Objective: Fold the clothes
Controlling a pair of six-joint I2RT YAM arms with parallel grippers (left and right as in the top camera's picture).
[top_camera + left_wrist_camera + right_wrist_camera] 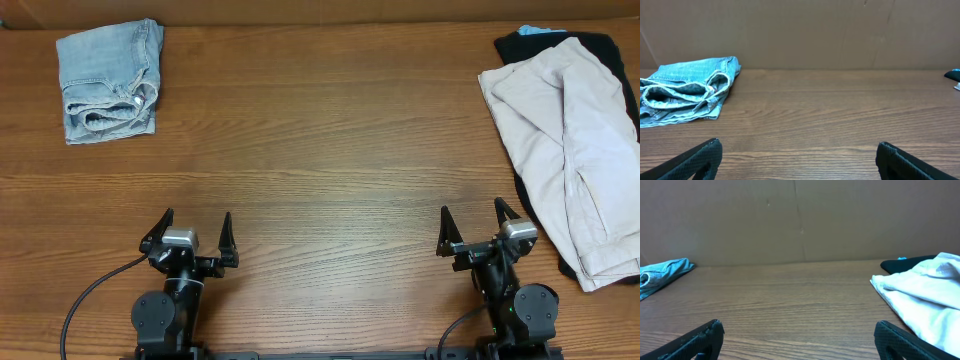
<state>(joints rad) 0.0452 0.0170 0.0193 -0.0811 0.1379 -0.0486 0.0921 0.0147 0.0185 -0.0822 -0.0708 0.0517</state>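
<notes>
Your right pincer [472,218] is sitting at the near edge of the table [330,140], its fingers spread wide and gripping nothing. Your left pincer [197,225] is doing the same, equally open and empty.

From the right pincer, the beige shorts [570,140] are lying at about 1 o'clock. They are rumpled, running lengthwise toward you, and partly covering a black garment [528,45] whose edge is showing at their far end. From the left pincer, the denim shorts [108,80] are sitting at about 11 o'clock, well apart, and looking already bundled.

Judging from this layout, you are starting on the beige pair. You are likely wanting it on the bare centre first. Take only the top layer at two corners, keep the black cloth out of the bite, and spread the shorts flat before creasing.
</notes>
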